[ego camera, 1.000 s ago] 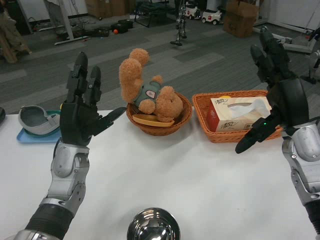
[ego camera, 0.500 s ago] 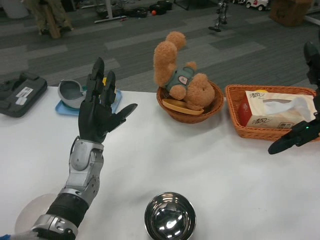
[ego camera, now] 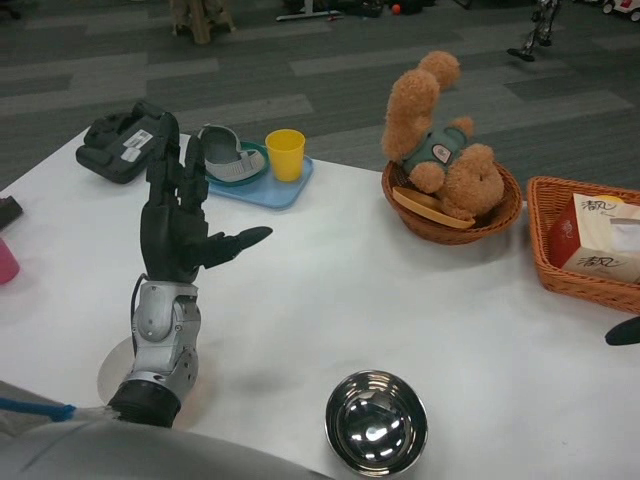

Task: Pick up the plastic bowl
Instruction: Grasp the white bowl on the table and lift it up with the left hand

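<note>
Beyond the raised, empty, spread left hand (ego camera: 178, 232) sits the grey plastic bowl (ego camera: 228, 160) on a blue tray (ego camera: 285, 190); the right hand's (ego camera: 624, 332) state cannot be told.

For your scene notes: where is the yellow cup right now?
In the head view, the yellow cup stands upper left on the blue tray, beside a grey bowl.

Setting: large open room, looks like a robotics lab or test hall in an office-type space. Floor (ego camera: 330, 80) beyond the white table (ego camera: 400, 300) is grey carpet in lighter and darker bands. Far behind the table, at the top edge, equipment legs or stands are partly visible, too cropped to identify. On the table, assorted test props: teddy bear (ego camera: 440, 140) in a round wicker basket (ego camera: 450, 215), blue tray (ego camera: 262, 185) left of it, tissue box (ego camera: 600, 240) to its right.
</note>
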`<state>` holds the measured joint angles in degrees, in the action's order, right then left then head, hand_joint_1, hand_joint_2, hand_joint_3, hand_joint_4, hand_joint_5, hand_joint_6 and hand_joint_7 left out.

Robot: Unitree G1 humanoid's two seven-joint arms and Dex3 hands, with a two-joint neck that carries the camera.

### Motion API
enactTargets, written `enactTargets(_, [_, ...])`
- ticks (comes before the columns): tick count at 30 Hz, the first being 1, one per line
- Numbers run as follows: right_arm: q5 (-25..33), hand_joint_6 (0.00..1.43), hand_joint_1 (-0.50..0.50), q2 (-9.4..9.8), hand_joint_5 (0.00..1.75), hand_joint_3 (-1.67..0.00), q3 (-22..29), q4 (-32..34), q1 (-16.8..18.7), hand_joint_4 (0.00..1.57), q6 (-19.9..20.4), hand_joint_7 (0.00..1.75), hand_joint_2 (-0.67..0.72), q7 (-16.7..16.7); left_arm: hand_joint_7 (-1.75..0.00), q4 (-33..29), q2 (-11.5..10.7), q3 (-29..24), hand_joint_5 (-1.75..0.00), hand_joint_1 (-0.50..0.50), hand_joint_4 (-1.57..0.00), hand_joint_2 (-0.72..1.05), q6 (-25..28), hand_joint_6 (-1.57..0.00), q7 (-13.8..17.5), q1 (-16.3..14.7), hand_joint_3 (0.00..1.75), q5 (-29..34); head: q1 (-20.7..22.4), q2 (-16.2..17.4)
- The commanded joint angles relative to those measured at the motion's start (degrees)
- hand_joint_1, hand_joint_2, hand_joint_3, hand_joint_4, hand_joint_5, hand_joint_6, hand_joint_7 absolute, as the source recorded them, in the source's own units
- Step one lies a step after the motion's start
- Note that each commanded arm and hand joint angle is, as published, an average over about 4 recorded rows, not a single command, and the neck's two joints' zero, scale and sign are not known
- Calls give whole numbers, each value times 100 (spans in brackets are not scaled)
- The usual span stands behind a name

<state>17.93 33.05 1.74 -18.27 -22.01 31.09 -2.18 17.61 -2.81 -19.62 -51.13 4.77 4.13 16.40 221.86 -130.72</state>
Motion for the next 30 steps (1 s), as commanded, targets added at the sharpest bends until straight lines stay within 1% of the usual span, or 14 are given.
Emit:
enactTargets(1, [77, 0, -46, 77, 0, 0, -49, -186, -119, 0, 62, 0, 41, 0, 0, -25, 177, -220, 0, -50, 0, 43, -409, 0, -81, -17, 0, -229, 255, 50])
enactTargets(2, [88, 0, -46, 84, 0, 0, -64, -239, -141, 0, 77, 0, 41, -2, 0, -17, 201, -266, 0, -50, 0, 45, -521, 0, -129, 0, 0, -300, 378, 72])
enactTargets(5, [106, 0, -46, 103, 0, 0, -104, -386, -181, 0, 108, 0, 44, 5, 0, -12, 245, -326, 0, -50, 0, 52, -745, 0, -343, 9, 0, -359, 528, 100])
enactTargets(7, [114, 0, -46, 114, 0, 0, -126, -474, -196, 0, 114, 0, 44, 7, 0, -12, 281, -374, 0, -50, 0, 52, -857, 0, -477, 9, 0, -381, 601, 117])
enactTargets(9, [121, 0, -46, 121, 0, 0, -137, -535, -205, 0, 116, 0, 41, 7, 0, -12, 307, -420, 0, -50, 0, 52, -930, 0, -575, 9, 0, -390, 672, 129])
enactTargets(10, [130, 0, -46, 128, 0, 0, -148, -577, -212, 0, 123, 0, 42, 11, 0, -23, 331, -466, 0, -50, 0, 52, -974, 0, -630, 9, 0, -445, 720, 142])
enactTargets(12, [161, 0, -46, 145, 0, 0, -200, -683, -247, 0, 149, 0, 46, 24, 0, -107, 379, -651, 0, -50, 0, 56, -1000, 0, -692, 9, 0, -801, 730, 163])
enactTargets(14, [202, 0, -46, 163, 0, 0, -288, -810, -304, 0, 178, 0, 47, 33, 0, -214, 412, -785, 0, -50, 0, 65, -974, 0, -753, 9, 0, -1143, 762, 177])
enactTargets(16, [229, 0, -46, 172, 0, 0, -358, -880, -348, 0, 187, 0, 47, 33, 0, -289, 417, -767, 0, -50, 0, 69, -899, 0, -784, 27, 0, -1214, 783, 168])
enactTargets(18, [242, 0, -46, 176, 0, 0, -402, -933, -383, 0, 191, 0, 44, 33, 0, -417, 439, -767, 0, -50, 0, 74, -754, 0, -793, 53, 0, -1288, 807, 159])
enactTargets(21, [246, 0, -46, 176, 0, 0, -433, -990, -425, 0, 196, 0, 41, 33, 0, -805, 489, -778, 0, -50, 0, 85, -323, 0, -793, 75, 0, -1541, 834, 160])
enactTargets(24, [246, 0, -46, 176, 0, 0, -438, -1021, -453, 0, 200, 0, 41, 33, 0, -1383, 522, -763, 0, -50, 0, 80, 345, 0, -793, 75, 0, -1803, 859, 161])
enactTargets(28, [246, 0, -46, 176, 0, 0, -460, -1074, -484, 0, 200, 0, 44, 33, 0, -2311, 579, -569, 0, -50, 0, 87, 1606, 0, -793, 5, 0, -1895, 900, 167])
enactTargets(30, [246, 0, -46, 176, 0, 0, -473, -1091, -488, 0, 196, 0, 46, 33, 0, -2869, 601, -460, 0, -50, 0, 87, 2485, 0, -793, -92, 0, -1895, 933, 184])
